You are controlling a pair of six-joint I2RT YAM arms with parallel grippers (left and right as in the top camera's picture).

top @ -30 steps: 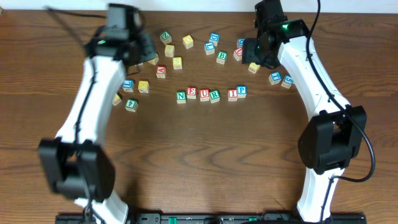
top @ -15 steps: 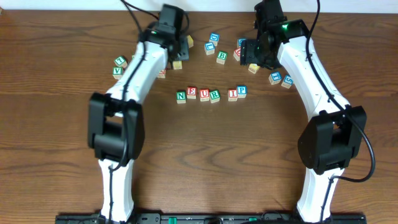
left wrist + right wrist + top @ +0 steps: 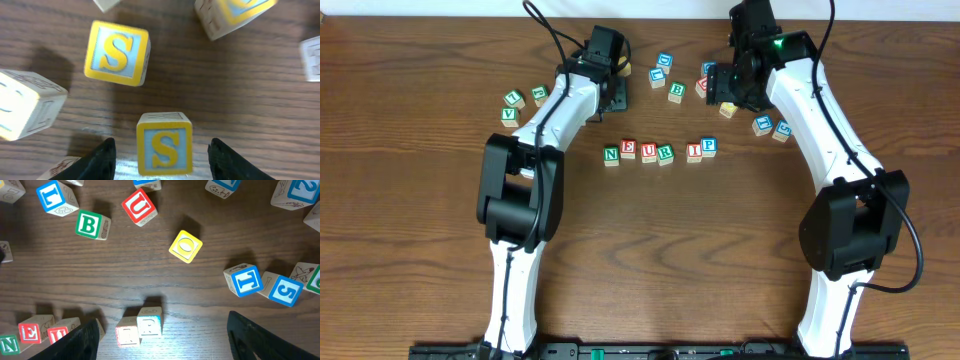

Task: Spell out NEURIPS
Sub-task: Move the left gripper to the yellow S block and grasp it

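Table point(image 3: 235, 95): S cube point(image 3: 164, 149) between left jaws

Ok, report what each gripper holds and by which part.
Nothing is held. The left gripper stands open astride the nearer yellow S cube, gaps on both sides; the right gripper is open and empty above the table.

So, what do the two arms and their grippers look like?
The left arm and the right arm both have white rounded links and bulky black joints. A thin black cable runs along each. A small green light glows near the right wrist. The fingers are black with blunt tips.
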